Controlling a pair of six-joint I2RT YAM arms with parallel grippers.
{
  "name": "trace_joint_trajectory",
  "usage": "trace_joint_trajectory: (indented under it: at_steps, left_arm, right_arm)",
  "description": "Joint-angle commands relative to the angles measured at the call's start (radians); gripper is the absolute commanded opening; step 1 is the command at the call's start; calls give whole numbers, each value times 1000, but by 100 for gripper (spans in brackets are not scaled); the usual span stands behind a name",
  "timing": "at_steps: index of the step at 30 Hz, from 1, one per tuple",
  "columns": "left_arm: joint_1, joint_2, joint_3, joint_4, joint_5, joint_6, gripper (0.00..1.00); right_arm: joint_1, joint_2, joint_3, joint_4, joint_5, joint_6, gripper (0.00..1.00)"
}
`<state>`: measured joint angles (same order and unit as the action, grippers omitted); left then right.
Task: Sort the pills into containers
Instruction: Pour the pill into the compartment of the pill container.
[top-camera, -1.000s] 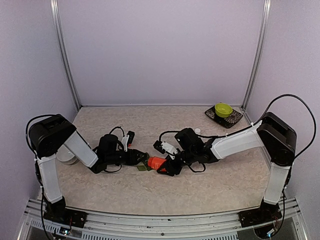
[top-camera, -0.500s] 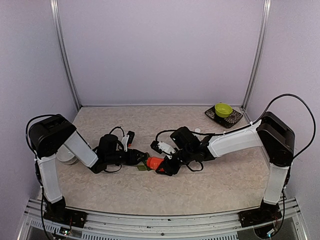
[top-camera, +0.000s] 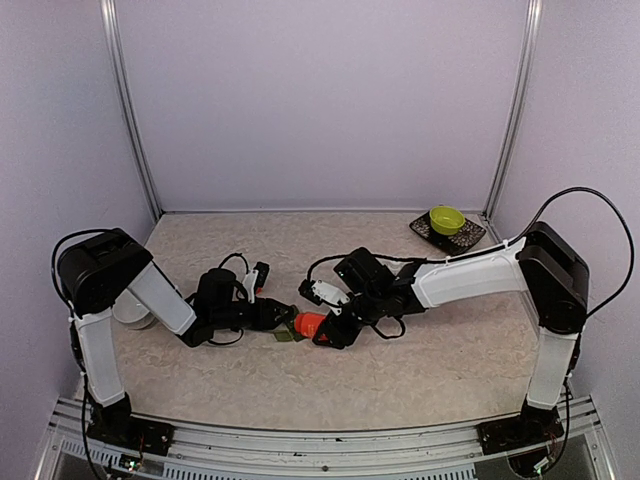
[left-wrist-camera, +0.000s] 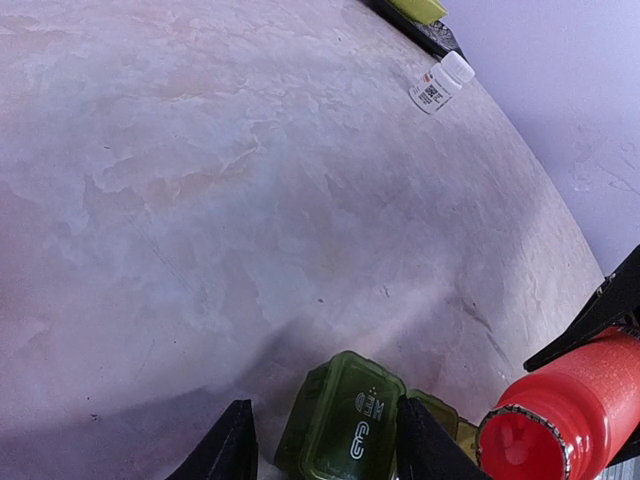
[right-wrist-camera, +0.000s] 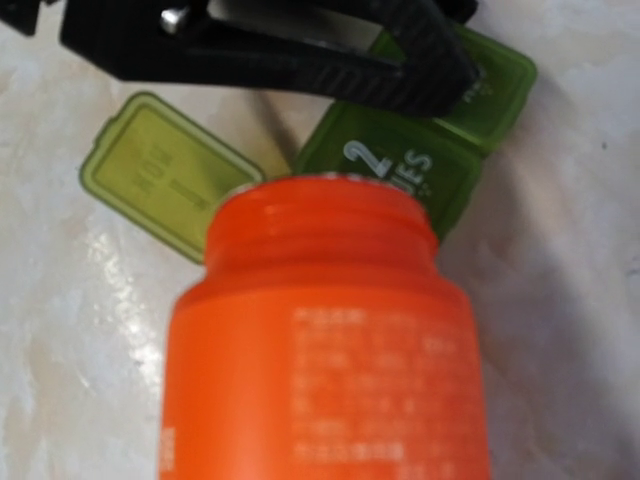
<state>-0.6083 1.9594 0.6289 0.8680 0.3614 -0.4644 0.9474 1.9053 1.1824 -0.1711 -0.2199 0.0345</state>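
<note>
Beige marbled surface (top-camera: 430, 370) below you: your left claw (top-camera: 283, 318) is clenched across one end of the green containers (left-wrist-camera: 345, 430). Just beside the containers, your right claw (top-camera: 328, 332) grasps an uncapped orange bottle (right-wrist-camera: 320, 340), mouth tipped toward them. Well beyond the containers sits a small white bottle (left-wrist-camera: 441, 82).

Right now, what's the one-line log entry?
left tool: shut on pill container | right tool: shut on orange bottle, uncapped, mouth toward container | one lid open

Containers (right-wrist-camera: 400, 165) look glossy translucent plastic, the orange bottle (right-wrist-camera: 330, 360) matt plastic, tabletop (left-wrist-camera: 200, 200) smooth.
</note>
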Motion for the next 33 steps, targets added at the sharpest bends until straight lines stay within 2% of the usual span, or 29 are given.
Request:
trace_joint_trajectory:
  at_steps: [1, 33]
  left_arm:
    - [7, 25, -15, -48, -4, -4, 48]
    - [7, 29, -13, -50, -3, -3, 48]
  right_arm:
    - [14, 15, 49, -67, 22, -13, 0]
    - [29, 91, 240, -329, 75, -24, 0]
